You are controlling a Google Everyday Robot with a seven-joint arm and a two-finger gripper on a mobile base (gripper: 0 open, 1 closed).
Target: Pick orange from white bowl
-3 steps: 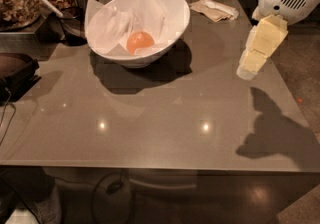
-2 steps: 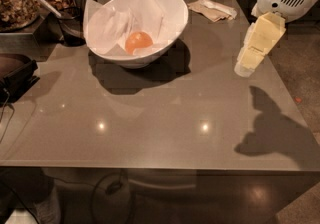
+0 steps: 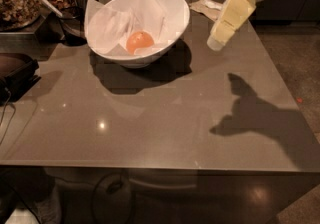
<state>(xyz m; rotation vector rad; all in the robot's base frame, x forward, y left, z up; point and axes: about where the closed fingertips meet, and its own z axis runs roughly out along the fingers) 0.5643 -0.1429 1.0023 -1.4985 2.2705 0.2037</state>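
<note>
The orange (image 3: 139,41) lies inside the white bowl (image 3: 172,28), on crumpled white paper, near the bowl's front. The bowl stands at the back of the grey table, left of centre. My gripper (image 3: 218,41) hangs at the upper right, cream-coloured, pointing down and left above the table. It is to the right of the bowl, apart from it, and holds nothing that I can see.
Dark glass jars of brown snacks (image 3: 17,0) stand at the back left. A dark object (image 3: 17,70) lies at the left edge. A crumpled paper (image 3: 207,7) lies behind the gripper. The grey table (image 3: 160,118) stretches toward the front.
The view has not shifted, and the bowl still sits in the same place. The gripper has moved slightly left, closer to the bowl.
</note>
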